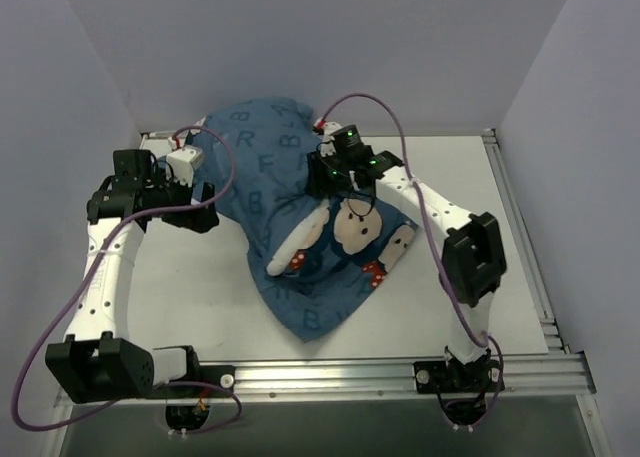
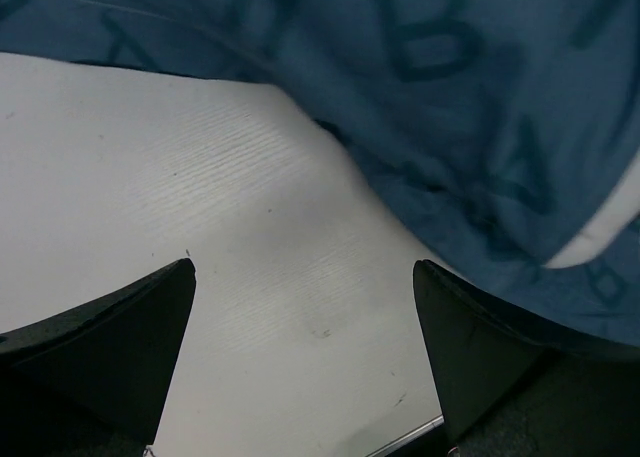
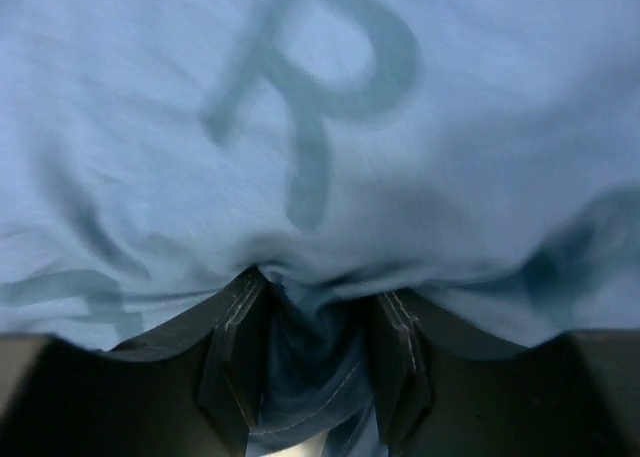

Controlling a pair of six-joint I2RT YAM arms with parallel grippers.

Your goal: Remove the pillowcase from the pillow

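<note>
Your left fingers (image 2: 120, 337) are spread wide over the white desk (image 1: 180, 287), just beside the edge of the big soft blue letter-printed fabric pillowcase (image 1: 262, 167) bunched mid-desk. Over on the right, your right fingers (image 3: 230, 367) are pinching a fold of that fabric.

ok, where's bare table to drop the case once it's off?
Widest: near-left, between left arm and pillowcase. Also table right of right arm, up to side rail. Centre crowded: right claw grips it, left claw open alongside.

White table (image 1: 200, 297), metal rail (image 1: 330, 377), grey walls (image 1: 300, 37)
</note>
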